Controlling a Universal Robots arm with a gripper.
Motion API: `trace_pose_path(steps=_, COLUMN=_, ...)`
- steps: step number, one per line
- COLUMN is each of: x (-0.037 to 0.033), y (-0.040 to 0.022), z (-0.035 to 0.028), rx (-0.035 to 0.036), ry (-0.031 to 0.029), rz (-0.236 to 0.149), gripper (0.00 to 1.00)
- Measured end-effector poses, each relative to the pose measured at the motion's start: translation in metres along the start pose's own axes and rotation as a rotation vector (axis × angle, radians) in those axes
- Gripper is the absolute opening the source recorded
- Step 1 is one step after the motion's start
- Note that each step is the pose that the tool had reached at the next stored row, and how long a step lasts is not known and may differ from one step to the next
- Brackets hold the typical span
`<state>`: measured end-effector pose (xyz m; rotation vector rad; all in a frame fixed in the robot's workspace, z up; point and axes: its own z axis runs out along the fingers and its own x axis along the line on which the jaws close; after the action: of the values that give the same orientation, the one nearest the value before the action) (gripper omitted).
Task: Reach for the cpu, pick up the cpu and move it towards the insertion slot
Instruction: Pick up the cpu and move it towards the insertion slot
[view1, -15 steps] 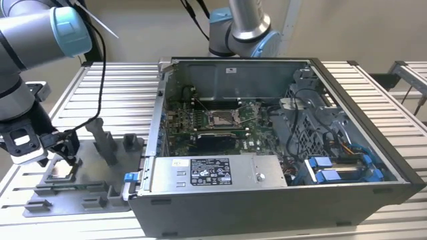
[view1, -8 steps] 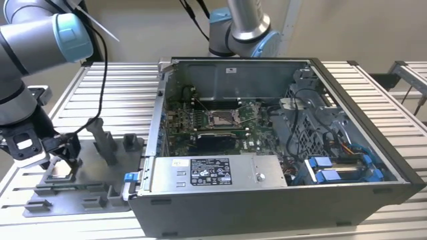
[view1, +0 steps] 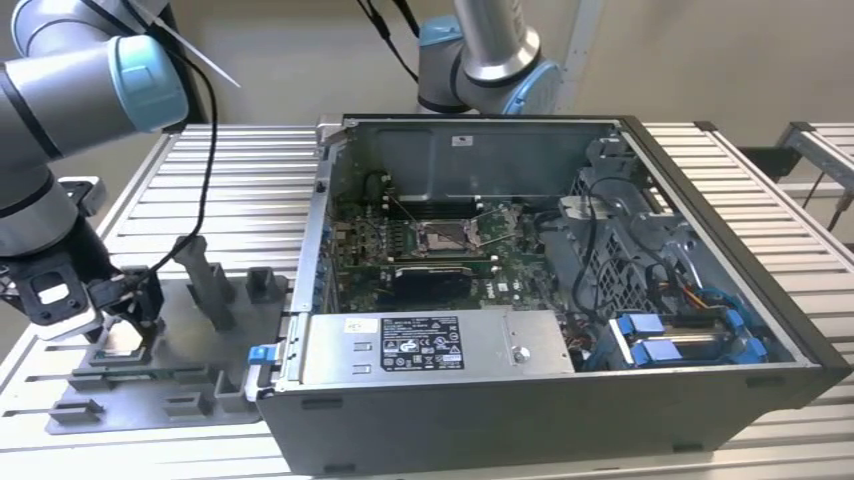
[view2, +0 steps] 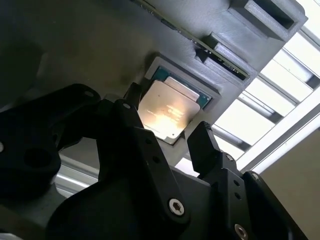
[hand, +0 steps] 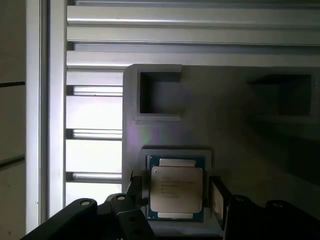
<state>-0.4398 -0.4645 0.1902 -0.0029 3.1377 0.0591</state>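
The cpu (hand: 176, 189), a small square chip with a silvery top, lies flat in a shallow recess of the grey fixture plate (hand: 165, 132). In the second wrist view the cpu (view2: 167, 111) glints under the light. My gripper (hand: 175, 194) hangs low over it, open, with one black finger on each side of the chip and a small gap showing at each edge. In the exterior view my gripper (view1: 127, 318) is down at the fixture plate (view1: 174, 405) on that view's left. The insertion slot (view1: 445, 235), a silver-framed socket on the green board, sits inside the open computer case (view1: 561, 420).
Grey upright fixture blocks (view1: 207, 280) stand on the plate between my gripper and the case wall. A power supply (view1: 427, 345) fills the case's front left. A second arm's base (view1: 483, 60) stands behind the case. The table top is ribbed aluminium (view1: 240, 190).
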Motion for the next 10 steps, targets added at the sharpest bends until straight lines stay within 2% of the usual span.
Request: trace_pose_path(steps=10, x=0.0, y=-0.0001, z=0.0021, rx=-0.0001, ry=-0.0004, rz=0.0, gripper=1.0)
